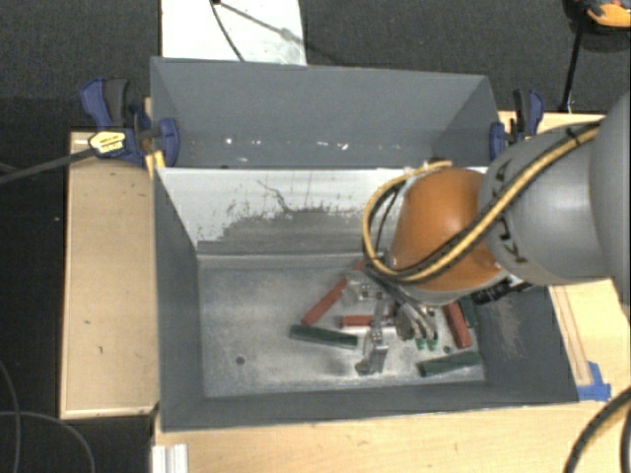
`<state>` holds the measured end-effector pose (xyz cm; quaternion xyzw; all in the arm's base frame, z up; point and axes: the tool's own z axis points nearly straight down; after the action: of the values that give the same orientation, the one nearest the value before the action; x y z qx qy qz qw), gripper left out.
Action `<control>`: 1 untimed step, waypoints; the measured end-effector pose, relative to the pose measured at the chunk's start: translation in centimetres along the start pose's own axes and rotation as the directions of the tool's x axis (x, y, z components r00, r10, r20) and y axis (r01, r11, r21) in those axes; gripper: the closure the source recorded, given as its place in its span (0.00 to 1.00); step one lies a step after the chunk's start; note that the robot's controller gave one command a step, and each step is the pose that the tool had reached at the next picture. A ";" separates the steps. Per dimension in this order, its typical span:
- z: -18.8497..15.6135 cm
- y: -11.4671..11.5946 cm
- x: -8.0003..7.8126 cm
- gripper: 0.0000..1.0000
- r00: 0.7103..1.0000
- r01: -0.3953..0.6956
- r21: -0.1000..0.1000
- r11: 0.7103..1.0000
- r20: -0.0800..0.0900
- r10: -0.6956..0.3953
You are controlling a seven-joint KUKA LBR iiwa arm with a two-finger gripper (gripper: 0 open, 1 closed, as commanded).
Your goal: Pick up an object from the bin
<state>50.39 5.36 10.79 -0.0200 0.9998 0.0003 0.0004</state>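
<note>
The hand hangs low in the bin, its tip close to the floor near the front wall. It sits below the arm's orange cover, which reaches in from the view's right. Whether the hand is spread or pressed together I cannot tell, because its metal parts merge with the grey beneath, and nothing shows plainly as pinched. The things are a loose scatter of short sticks lying flat at odd angles, probably because the sloped walls funnel anything loose onto the flat floor. Nearest is a dark green stick, lying almost level, one end just beside the hand's tip on the view's left. A short red stick lies just above that end, and a tilted red stick lies a little further off. Toward the view's right, partly under the arm, lie a far red stick and a far green stick. The dark green stick or the short red stick seems the likeliest pick, though the hand looks to be beside them rather than round either. The floor is bare, scuffed metal, and the back wall is scratched; a stick could skid on it. Dark flooring surrounds the setup.
</note>
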 end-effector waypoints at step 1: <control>3.5 -0.6 -4.0 1.00 1.000 0.022 0.000 1.000 0.009 -0.022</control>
<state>54.42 4.93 7.25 -0.0310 0.9995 0.0006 0.0049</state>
